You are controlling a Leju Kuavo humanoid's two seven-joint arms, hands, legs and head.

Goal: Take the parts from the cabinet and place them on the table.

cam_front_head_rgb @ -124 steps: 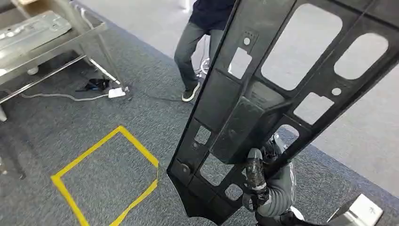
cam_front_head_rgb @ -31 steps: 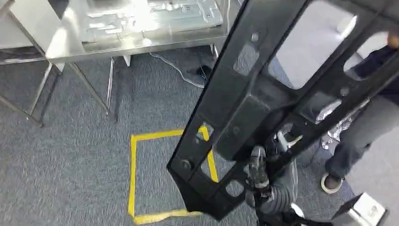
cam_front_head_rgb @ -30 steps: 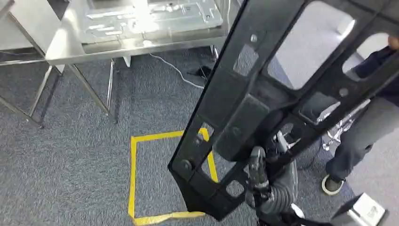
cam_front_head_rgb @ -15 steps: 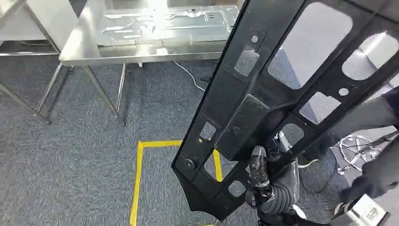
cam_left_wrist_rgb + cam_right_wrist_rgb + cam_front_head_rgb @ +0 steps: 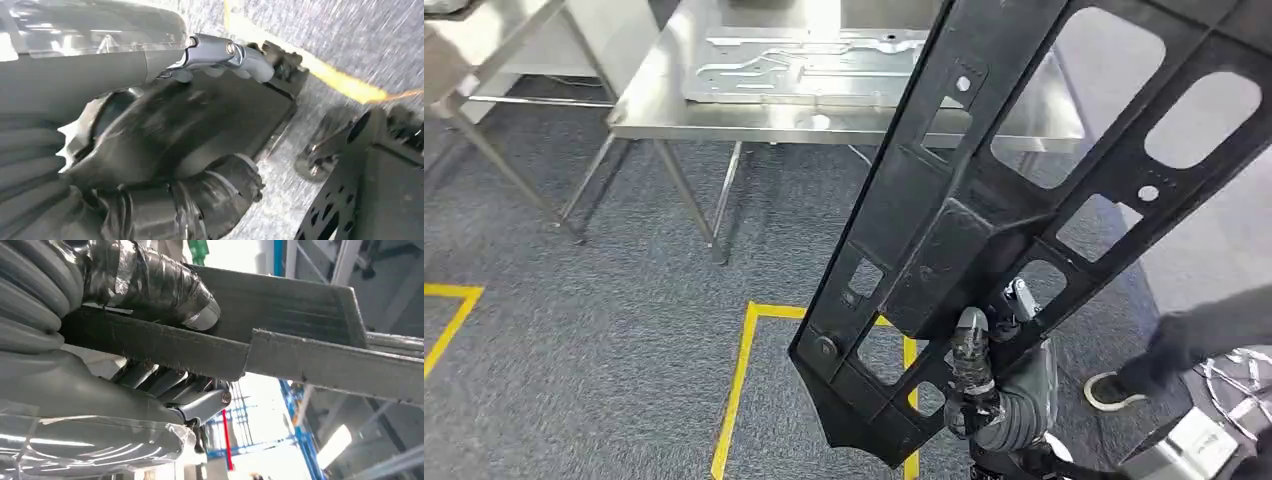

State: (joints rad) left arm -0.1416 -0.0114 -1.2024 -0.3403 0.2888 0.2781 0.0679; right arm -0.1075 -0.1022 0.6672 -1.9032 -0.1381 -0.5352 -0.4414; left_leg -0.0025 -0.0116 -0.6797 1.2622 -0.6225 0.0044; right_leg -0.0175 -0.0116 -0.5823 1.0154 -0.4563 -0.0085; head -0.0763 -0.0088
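Your right hand (image 5: 984, 395) has its thumb and fingers (image 5: 165, 380) clamped on the black panel (image 5: 984, 200), held tilted above the carpet (image 5: 574, 330). Left hand (image 5: 165, 150) seems to grip a dark part; it's blurred. The steel table (image 5: 724, 118) stands ahead.

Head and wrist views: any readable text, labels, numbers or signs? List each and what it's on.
None can be read.
Black panel in the right hand: a faint moulded mark near its middle, too small to read.
White object at the lower right of the head view: a dark mark on it, too blurred to read.
Metal sheet on the steel table: stamped ridges, no lettering.
Yellow floor tape: plain lines, no characters.
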